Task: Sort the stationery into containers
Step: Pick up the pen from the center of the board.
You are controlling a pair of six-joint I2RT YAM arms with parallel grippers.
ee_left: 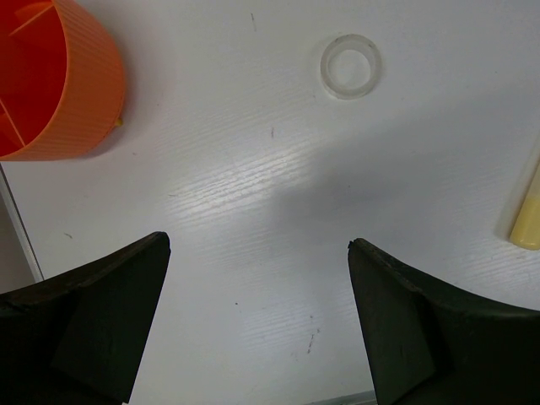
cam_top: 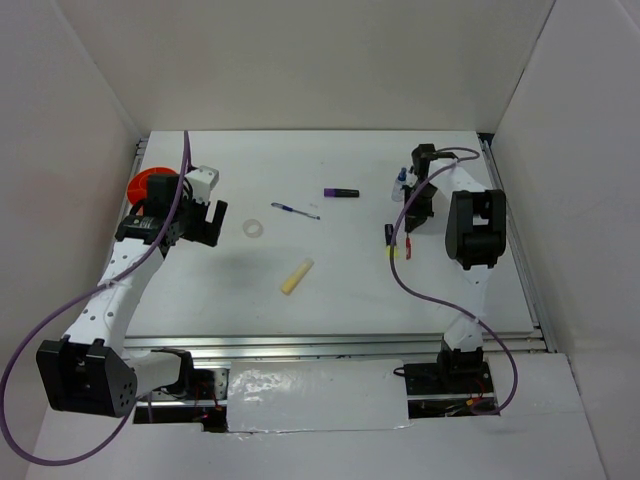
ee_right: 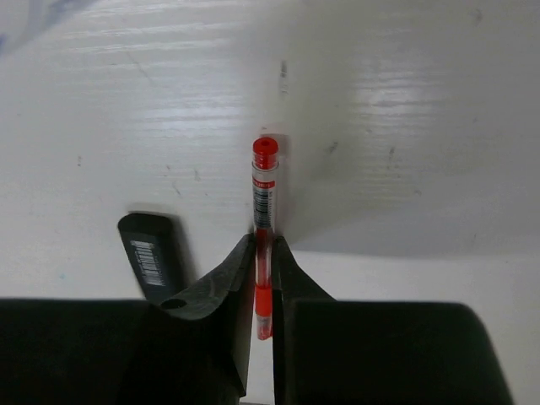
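My right gripper is shut on the red pen, which lies on the white table and points away from the jaws. The black-yellow highlighter lies just left of them. From above, the right gripper stands over the red pen and highlighter. My left gripper is open above bare table, with nothing between its fingers. The orange-red cup is at its far left, the white tape ring ahead and the pale yellow stick to the right.
A thin blue pen, a purple marker and a tiny blue-capped bottle lie across the far half of the table. The orange-red cup stands at the left edge behind the left gripper. White walls enclose three sides.
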